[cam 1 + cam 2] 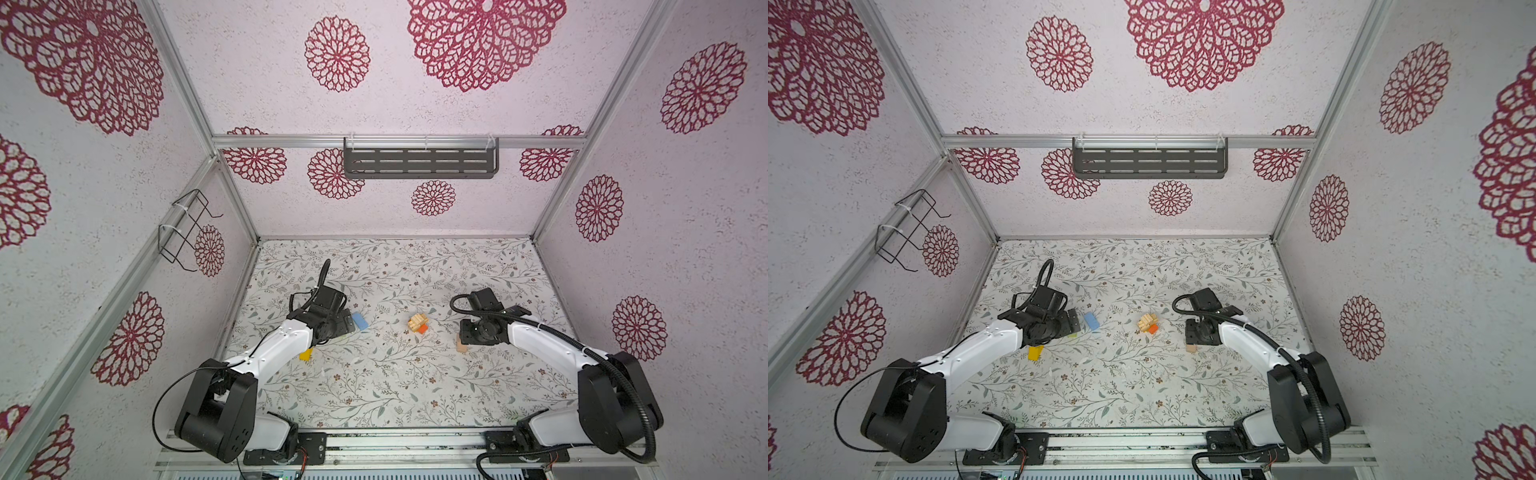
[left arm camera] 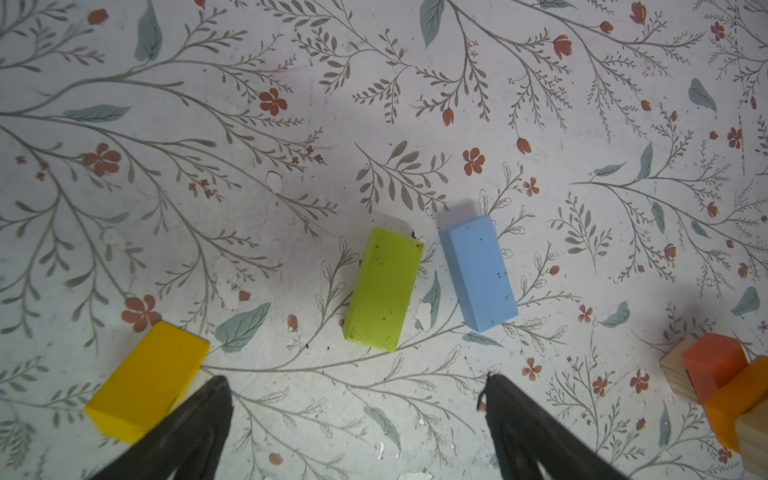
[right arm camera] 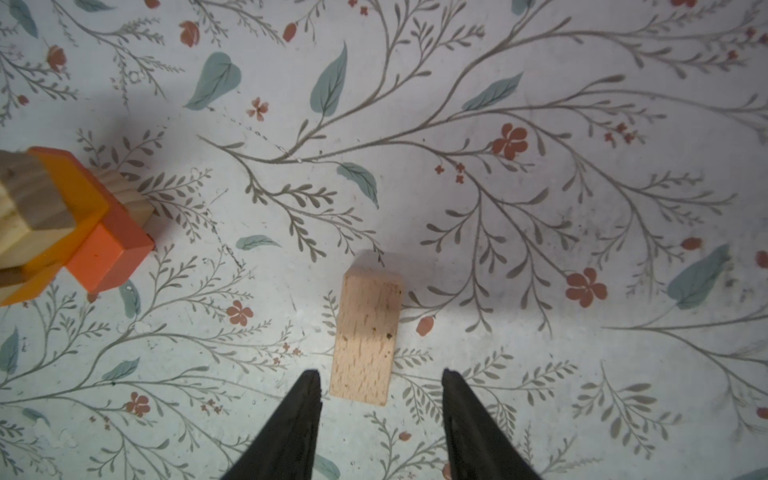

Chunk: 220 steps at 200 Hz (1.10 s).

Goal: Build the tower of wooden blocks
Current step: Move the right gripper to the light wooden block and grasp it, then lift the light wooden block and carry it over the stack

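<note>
Hovering over the tan block (image 3: 365,332) — right tool (image 3: 381,372) parted, holding nothing.

A small tan-and-orange wood block stack (image 1: 1148,324) stands on the floral counter (image 1: 1121,386). A flat light-blue block (image 1: 1091,321) lies left of it, a yellow block (image 1: 1035,353) beyond.

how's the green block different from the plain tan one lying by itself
The green block is painted; the tan block is bare wood with visible grain. The green block lies beside a blue block; the tan block lies alone. Both are loose flat rectangles lying on the table, outside the tower.
</note>
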Each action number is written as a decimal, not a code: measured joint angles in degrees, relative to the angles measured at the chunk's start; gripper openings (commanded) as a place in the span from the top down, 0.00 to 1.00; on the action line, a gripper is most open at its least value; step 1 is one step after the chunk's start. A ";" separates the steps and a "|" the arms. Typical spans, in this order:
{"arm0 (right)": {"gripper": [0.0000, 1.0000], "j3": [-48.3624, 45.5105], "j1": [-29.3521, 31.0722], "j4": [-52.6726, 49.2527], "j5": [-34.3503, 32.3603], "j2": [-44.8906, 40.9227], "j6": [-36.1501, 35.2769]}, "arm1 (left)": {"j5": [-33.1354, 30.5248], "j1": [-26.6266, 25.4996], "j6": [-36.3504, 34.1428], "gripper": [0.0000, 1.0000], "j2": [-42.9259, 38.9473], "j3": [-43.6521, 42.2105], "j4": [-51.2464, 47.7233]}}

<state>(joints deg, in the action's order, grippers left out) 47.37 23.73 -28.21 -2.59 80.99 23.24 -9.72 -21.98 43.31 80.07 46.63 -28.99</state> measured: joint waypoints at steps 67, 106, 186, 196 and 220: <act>0.56 -0.68 1.66 1.49 1.18 4.52 0.87 | -0.09 0.00 -0.20 0.03 -0.63 -1.07 0.90; 0.56 -0.68 2.75 2.10 1.16 6.49 0.96 | -0.11 0.00 -0.24 0.03 -1.36 -1.07 1.27; 0.65 -0.63 3.82 2.01 0.42 8.04 0.81 | -0.48 0.02 -0.26 0.03 -3.65 -1.81 1.31; 0.67 -0.57 3.87 1.79 0.00 8.04 0.74 | -0.48 0.02 -0.26 0.03 -3.74 -1.86 1.33; 0.70 -0.20 3.87 0.63 -0.50 8.04 0.50 | -0.48 0.02 -0.26 0.03 -4.26 -2.01 1.27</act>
<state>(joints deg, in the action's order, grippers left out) 47.18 27.59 -27.57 -3.09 89.03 23.75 -10.20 -21.96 43.05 75.81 44.62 -27.73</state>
